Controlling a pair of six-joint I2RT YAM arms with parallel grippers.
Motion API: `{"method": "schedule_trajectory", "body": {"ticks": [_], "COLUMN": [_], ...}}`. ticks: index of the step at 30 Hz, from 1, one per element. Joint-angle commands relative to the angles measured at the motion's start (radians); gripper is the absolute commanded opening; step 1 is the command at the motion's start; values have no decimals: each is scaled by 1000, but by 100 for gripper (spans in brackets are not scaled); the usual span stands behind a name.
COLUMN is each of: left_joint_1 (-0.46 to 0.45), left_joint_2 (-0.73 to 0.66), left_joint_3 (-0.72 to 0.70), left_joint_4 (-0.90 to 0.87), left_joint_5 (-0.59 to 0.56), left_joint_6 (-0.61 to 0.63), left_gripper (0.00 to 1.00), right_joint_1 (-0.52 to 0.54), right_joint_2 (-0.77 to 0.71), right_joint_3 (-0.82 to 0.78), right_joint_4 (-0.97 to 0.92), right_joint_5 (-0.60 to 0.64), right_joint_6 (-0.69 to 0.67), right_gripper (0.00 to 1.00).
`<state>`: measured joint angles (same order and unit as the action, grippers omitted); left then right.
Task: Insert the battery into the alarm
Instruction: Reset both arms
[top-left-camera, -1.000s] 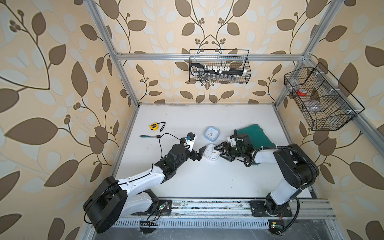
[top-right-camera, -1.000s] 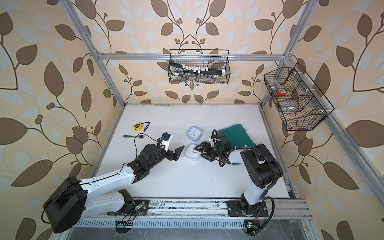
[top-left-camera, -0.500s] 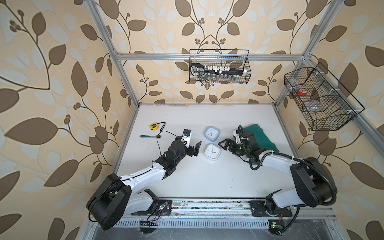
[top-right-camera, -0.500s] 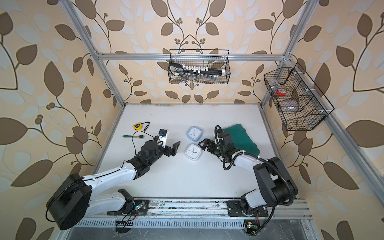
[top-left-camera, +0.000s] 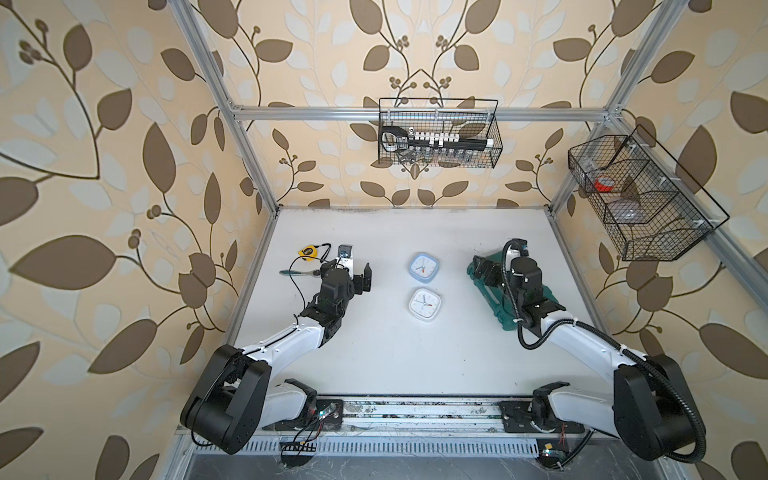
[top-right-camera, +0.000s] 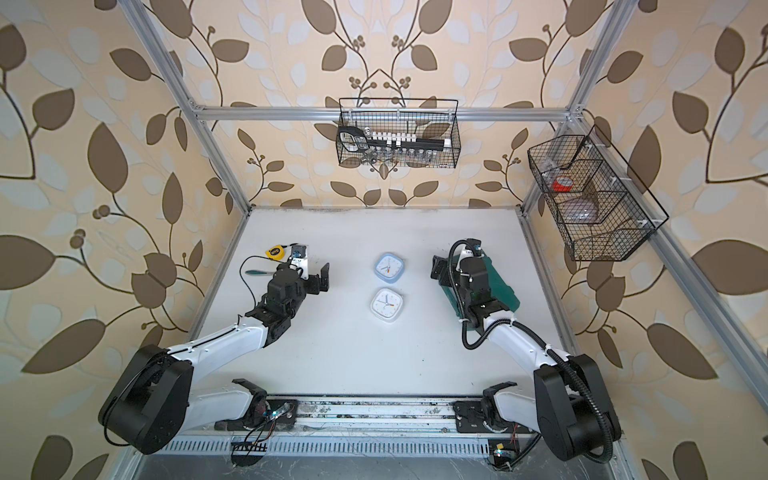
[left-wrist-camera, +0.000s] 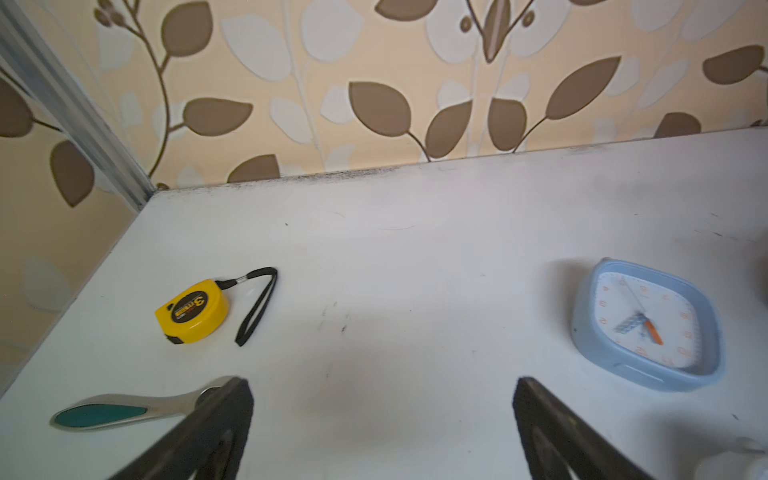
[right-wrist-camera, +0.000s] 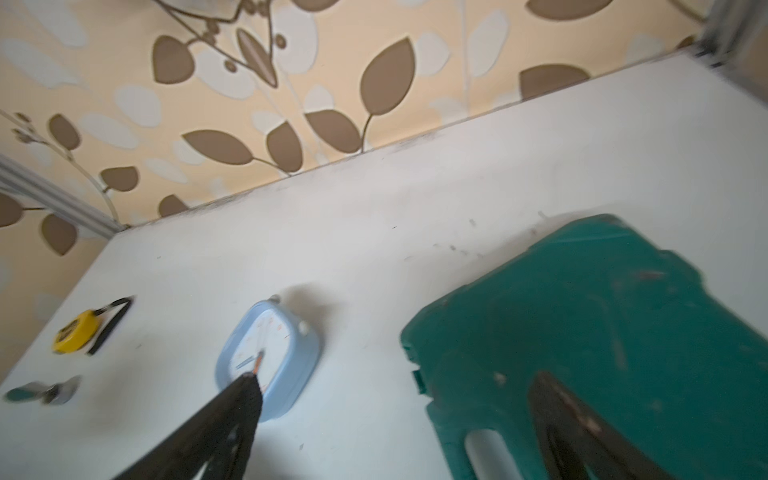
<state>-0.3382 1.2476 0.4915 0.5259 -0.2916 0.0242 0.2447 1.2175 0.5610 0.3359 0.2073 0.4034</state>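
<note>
Top view: left tool (top-left-camera: 348, 270), right tool (top-left-camera: 496, 266) splayed empty; table (top-left-camera: 395, 357) bare around white alarm (top-left-camera: 424, 305).

My left pincer (left-wrist-camera: 382, 382) and right pincer (right-wrist-camera: 397, 376) are black, the worktop (top-left-camera: 395, 353) white. 1 alarm (top-left-camera: 423, 268) is pale blue, the other alarm (top-left-camera: 423, 305) white. Case (right-wrist-camera: 582, 311) green, tape measure (left-wrist-camera: 192, 311) yellow, wallpaper (top-left-camera: 104, 124) beige with brown leaves.

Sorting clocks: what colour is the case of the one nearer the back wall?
Light blue; that clock shows best in left wrist view.
</note>
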Motion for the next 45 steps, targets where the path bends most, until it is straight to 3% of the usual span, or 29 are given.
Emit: {"method": "schedule_trajectory", "body": {"ticks": [1, 6, 12, 16, 22, 24, 27, 29, 31, 36, 38, 45], "left_joint_1": [64, 140, 204, 246, 246, 246, 245, 248, 261, 303, 302, 303], "left_joint_2": [26, 46, 37, 35, 3, -4, 16, 52, 96, 264, 246, 246], "left_joint_3": [8, -36, -40, -47, -94, -92, -105, -115, -130, -135, -106, -110], "left_joint_4": [49, 68, 10, 5, 57, 30, 48, 83, 154, 305, 204, 224], "left_joint_5": [-47, -6, 6, 79, 87, 82, 73, 53, 66, 129, 142, 140], "left_joint_6": [59, 36, 9, -15, -13, -22, -28, -19, -29, -46, -57, -54], "left_gripper": [99, 99, 99, 99, 99, 99, 99, 99, 99, 99, 99, 99], "right_joint_1": [-11, -34, -59, -111, -174, -187, -197, -199, -204, -205, -205, -206], "right_joint_2": [-22, 33, 153, 197, 235, 240, 267, 307, 276, 290, 288, 288], "right_joint_3": [-40, -109, -131, -184, -276, -246, -284, -315, -295, -291, -291, -289], "right_joint_4": [84, 235, 377, 470, 646, 597, 689, 805, 709, 721, 718, 713], "right_joint_5": [226, 372, 446, 322, 170, 126, 58, 54, 65, 68, 69, 69], "right_joint_6": [-146, -272, -350, -335, -321, -319, -337, -350, -325, -331, -330, -330], "right_gripper": [100, 100, 100, 100, 100, 100, 100, 100, 100, 100, 100, 100]}}
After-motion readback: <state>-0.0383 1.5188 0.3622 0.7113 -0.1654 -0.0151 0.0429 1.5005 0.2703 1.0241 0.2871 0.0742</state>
